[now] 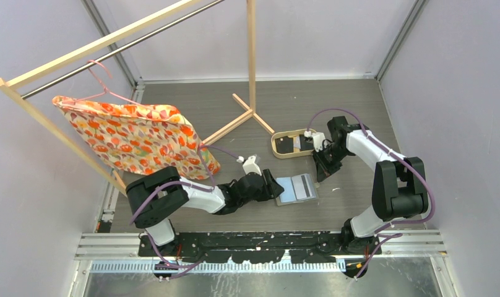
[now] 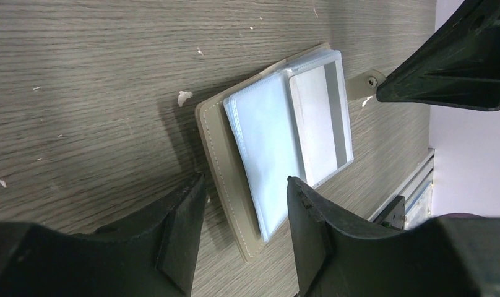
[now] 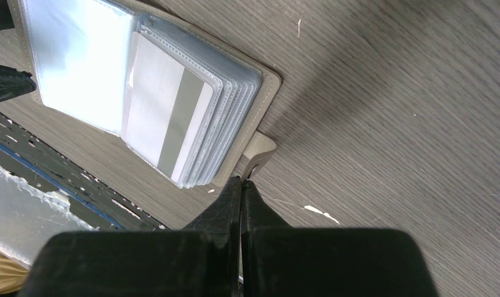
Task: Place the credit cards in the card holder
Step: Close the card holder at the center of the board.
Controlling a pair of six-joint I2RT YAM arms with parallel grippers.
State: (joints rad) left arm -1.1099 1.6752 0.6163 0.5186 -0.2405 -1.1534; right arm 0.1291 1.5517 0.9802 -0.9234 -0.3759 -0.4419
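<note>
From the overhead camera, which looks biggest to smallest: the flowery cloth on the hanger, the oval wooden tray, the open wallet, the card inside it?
1. Flowery cloth, largest, though it hangs nearer the camera.
2. Oval tray and open wallet: look alike, not ranked.
3. Card, smallest.

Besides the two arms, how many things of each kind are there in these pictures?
Card holder: 1
Card in the holder: 1
Tray: 1
Rack: 1
Hanger: 1
Cloth: 1
Total: 6
What lies in the tray is left out of the count.
</note>
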